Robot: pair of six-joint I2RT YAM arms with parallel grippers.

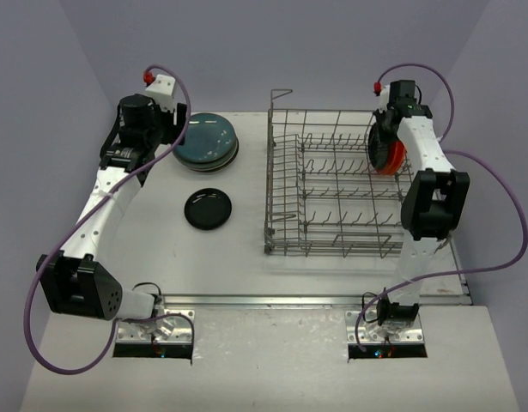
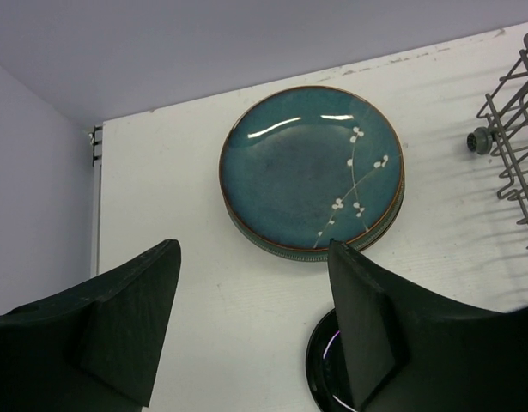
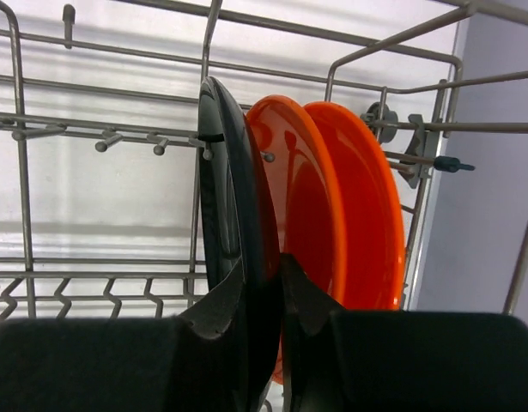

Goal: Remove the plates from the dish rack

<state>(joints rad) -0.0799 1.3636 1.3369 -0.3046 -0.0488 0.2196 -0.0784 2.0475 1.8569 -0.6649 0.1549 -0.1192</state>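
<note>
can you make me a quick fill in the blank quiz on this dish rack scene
The right end effector grips an upright round ceramic plate in the grey metal wire dish rack; that plate's colour is ___.
The glossy round plate next to it is coloured ___.
The left end effector holds ___.
The stack of round ceramic plates on the white table is coloured ___.
Missing words: black; orange; nothing; teal.

White arms (image 1: 422, 146) with black joints, purple cables (image 1: 523, 227)
</note>
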